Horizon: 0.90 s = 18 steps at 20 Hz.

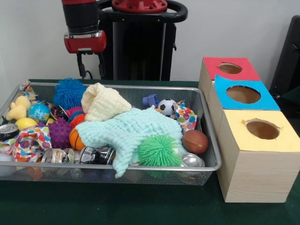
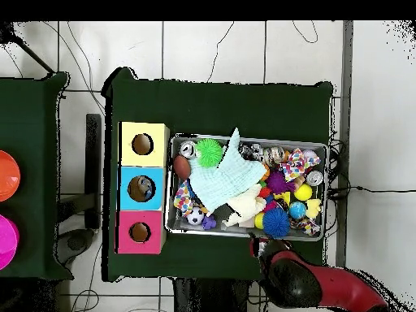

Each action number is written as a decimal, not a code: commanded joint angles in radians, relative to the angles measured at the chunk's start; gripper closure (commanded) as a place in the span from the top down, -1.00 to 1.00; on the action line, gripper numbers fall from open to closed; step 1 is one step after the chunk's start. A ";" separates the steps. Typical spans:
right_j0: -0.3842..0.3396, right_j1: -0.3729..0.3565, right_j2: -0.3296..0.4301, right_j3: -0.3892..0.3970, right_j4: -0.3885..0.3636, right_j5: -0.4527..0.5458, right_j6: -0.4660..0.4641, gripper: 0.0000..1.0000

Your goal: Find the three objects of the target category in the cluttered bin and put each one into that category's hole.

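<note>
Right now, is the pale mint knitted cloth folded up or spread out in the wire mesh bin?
Spread out. The pale mint knitted cloth sprawls across the middle of the wire mesh bin, one corner draped over its near rim.

Front and overhead views share bin (image 1: pixel 212 165).

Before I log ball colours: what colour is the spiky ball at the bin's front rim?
Green, clearest in the front view.

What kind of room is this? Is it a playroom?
More likely a robot test lab. A red robot arm stands over a wire bin of toys on a green table, with cables across the tiled floor.
</note>
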 commanded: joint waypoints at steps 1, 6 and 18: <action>0.097 -0.053 -0.118 0.033 -0.071 -0.008 0.106 1.00; 0.138 -0.057 -0.172 0.034 -0.102 -0.141 0.124 1.00; 0.194 -0.073 -0.223 0.040 -0.073 -0.182 0.122 1.00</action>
